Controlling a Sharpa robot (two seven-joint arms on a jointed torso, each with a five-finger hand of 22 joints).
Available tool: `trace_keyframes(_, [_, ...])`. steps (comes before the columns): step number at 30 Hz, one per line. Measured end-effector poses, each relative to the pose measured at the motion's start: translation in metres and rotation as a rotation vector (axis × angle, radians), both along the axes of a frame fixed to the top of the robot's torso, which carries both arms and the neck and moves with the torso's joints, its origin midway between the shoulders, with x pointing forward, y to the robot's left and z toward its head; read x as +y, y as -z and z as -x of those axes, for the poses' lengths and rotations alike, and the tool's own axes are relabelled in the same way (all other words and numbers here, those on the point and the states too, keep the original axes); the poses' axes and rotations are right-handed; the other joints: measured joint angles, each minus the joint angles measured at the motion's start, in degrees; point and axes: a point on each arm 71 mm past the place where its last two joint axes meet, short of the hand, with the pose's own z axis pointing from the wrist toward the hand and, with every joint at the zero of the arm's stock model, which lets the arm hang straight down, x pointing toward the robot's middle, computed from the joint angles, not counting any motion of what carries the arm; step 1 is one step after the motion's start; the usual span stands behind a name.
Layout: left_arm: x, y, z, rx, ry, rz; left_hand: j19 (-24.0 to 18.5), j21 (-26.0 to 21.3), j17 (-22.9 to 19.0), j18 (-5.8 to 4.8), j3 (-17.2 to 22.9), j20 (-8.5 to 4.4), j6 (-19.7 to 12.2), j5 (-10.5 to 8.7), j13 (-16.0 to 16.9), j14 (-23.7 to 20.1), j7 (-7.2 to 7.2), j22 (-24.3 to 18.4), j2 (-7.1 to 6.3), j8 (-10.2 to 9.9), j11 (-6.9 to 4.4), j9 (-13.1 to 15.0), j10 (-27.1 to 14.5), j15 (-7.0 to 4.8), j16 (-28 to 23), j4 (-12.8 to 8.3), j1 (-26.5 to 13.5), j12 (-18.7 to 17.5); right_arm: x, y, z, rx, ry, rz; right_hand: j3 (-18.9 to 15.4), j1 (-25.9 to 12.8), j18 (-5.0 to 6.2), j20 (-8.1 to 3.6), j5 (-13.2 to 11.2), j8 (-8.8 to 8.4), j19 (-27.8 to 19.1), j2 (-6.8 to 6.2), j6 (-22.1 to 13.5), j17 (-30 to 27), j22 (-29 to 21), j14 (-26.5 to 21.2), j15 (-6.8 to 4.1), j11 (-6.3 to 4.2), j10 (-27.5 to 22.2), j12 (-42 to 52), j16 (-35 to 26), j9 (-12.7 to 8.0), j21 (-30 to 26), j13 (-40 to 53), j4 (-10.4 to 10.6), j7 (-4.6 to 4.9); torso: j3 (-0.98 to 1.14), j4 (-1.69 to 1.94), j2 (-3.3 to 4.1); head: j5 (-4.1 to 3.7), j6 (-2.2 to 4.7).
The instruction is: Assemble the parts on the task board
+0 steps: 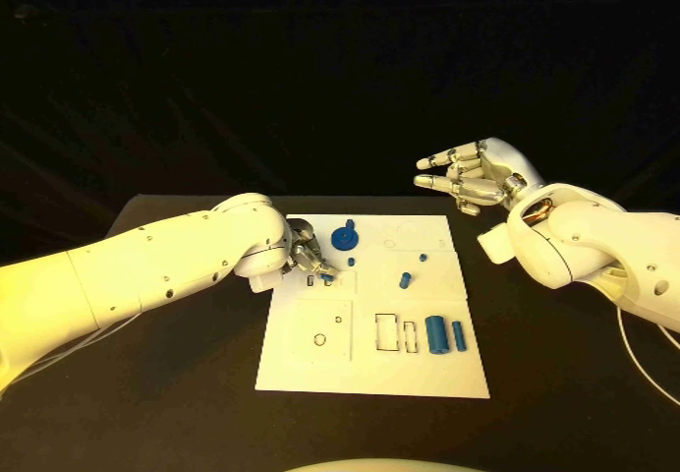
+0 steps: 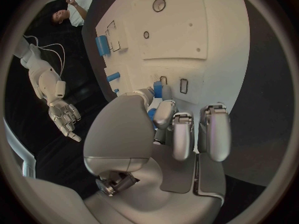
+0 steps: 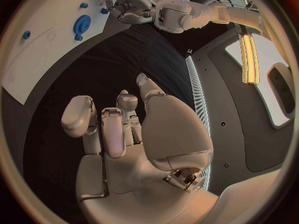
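Black bench (image 1: 170, 393) carried the white task board (image 1: 319, 369) at its middle. Your left robot hand (image 1: 310, 258) sat low over the board's upper left part, pinching a small blue part (image 2: 157, 89) right at a rectangular slot there. Your right robot hand (image 1: 475, 175) hung well beyond the board's far right corner, fingers curled, holding nothing. A blue gear (image 1: 345, 236) lay just beside the left robot hand, two blue cylinders (image 1: 445, 335) near the board's lower right. You looked to be mid-insertion; next you would have needed the part squared to the slot, then pressed down.
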Motion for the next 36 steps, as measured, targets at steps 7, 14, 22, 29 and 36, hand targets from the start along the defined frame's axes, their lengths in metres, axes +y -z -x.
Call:
trace_keyframes(7, [-0.0025,0.0026,0.0010,0.006,0.020,-0.024,0.00,0.00,0.00,0.01,0.44,0.00,0.01,-0.02,-0.10,0.01,0.00,0.00,-0.23,-0.01,0.01,0.21,-0.01,0.01,0.00,-0.12,-0.23,0.00,0.0001,0.0004,0.0001,0.002,-0.002,0.000,-0.18,0.00,0.00,0.00,0.00,0.00,0.00,0.00,0.00,-0.01,-0.15,0.00,0.00,0.00,0.00,0.00,0.00,0.00,0.00,-0.13,0.18,0.00,-0.01,-0.03,0.03,0.07,-0.14])
trace_keyframes(14, [-0.0025,0.0031,0.0010,0.012,0.035,-0.043,0.00,-0.22,-0.01,0.00,0.73,0.00,0.02,0.18,-0.17,0.02,0.01,0.00,-0.68,-0.02,0.02,0.21,-0.02,0.02,0.00,-0.40,-0.68,0.00,0.0001,0.0005,0.0001,0.003,-0.003,0.000,-0.18,0.00,0.00,0.00,0.00,0.00,0.00,0.00,0.00,-0.01,-0.14,0.00,0.00,0.00,0.00,0.00,0.00,0.00,0.00,-0.13,0.18,0.00,-0.02,0.00,0.03,0.07,-0.22])
trace_keyframes(22, [-0.0022,0.0032,0.0005,0.015,0.043,-0.057,0.00,-0.22,-0.01,0.00,0.83,0.00,0.02,0.18,-0.17,0.02,0.01,0.02,-0.76,-0.08,0.03,0.20,-0.02,0.02,0.00,-0.50,-0.76,0.00,0.0001,0.0007,0.0001,0.005,-0.004,0.001,-0.17,0.00,0.00,0.00,-0.01,0.00,0.00,0.00,0.00,-0.02,-0.14,0.00,0.00,0.00,0.00,0.00,0.00,0.00,0.00,-0.13,0.17,0.00,-0.03,-0.01,0.03,0.12,-0.31])
trace_keyframes(29, [-0.0005,0.0031,-0.0001,0.012,0.041,-0.065,0.00,-0.22,-0.01,0.00,0.90,0.01,0.03,0.18,-0.17,0.02,0.02,0.04,-1.28,-0.08,0.03,0.19,-0.03,0.02,0.00,-0.57,-1.28,0.00,0.0000,0.0010,0.0000,0.006,-0.005,0.001,-0.17,0.00,0.00,0.00,-0.01,0.00,0.00,0.00,0.00,-0.02,-0.14,0.00,0.00,0.00,0.00,0.00,0.00,0.00,0.01,-0.13,0.17,0.00,-0.03,0.03,0.03,0.14,-0.36])
trace_keyframes(36, [-0.0006,0.0027,0.0002,0.010,0.041,-0.070,0.00,-0.22,-0.01,0.00,1.59,0.01,0.03,0.16,-0.24,0.02,0.02,0.04,-1.32,-0.19,0.03,0.23,-0.03,0.02,0.00,-0.95,-1.33,0.00,0.0001,0.0011,0.0000,0.007,-0.005,0.001,-0.17,0.00,0.00,0.00,-0.01,0.00,0.00,0.00,0.00,-0.03,-0.14,0.00,0.00,0.00,0.00,0.00,0.00,0.00,0.01,-0.12,0.17,0.00,-0.04,0.04,0.03,0.18,-0.41])
